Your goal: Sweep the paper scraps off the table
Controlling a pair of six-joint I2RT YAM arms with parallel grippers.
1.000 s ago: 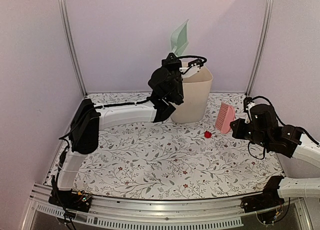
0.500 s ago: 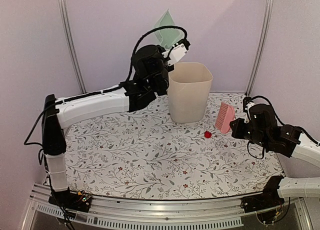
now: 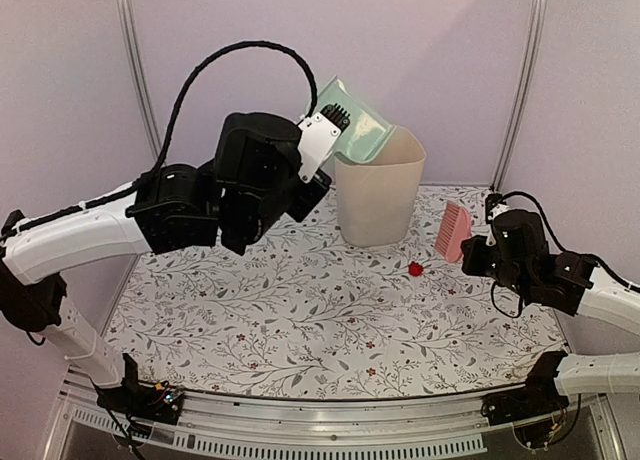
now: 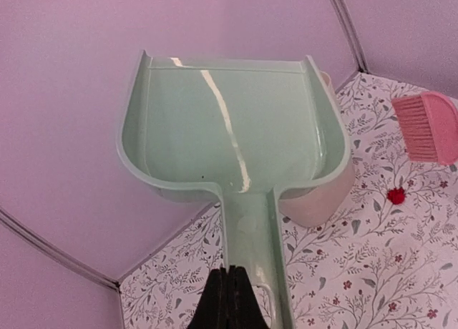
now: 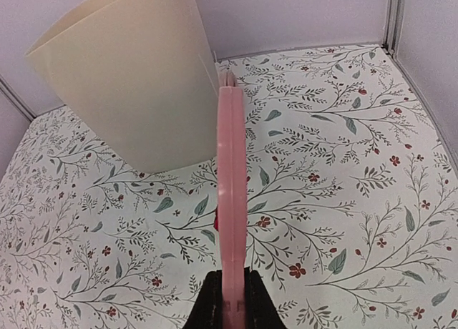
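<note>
One red paper scrap [image 3: 415, 269] lies on the flowered table [image 3: 300, 310] in front of the bin; it also shows in the left wrist view [image 4: 396, 195]. In the right wrist view only a red sliver [image 5: 215, 220] shows, behind the brush. My left gripper [image 3: 333, 118] is shut on the handle of the mint-green dustpan [image 3: 358, 135], held high at the bin's rim. No scraps show in the pan [image 4: 229, 129]. My right gripper [image 3: 476, 250] is shut on the pink brush [image 3: 453, 230], right of the scrap and held edge-on [image 5: 231, 164].
A cream bin [image 3: 378, 195] stands at the back centre of the table; it also shows in the left wrist view [image 4: 322, 200] and the right wrist view [image 5: 136, 79]. Lilac walls with metal posts close off the back and sides. A metal rail [image 3: 320, 420] runs along the near edge.
My left arm has swung left and pulled back. The dustpan has dropped from upright above the bin to tilted at its rim. The right arm and brush have barely moved.
</note>
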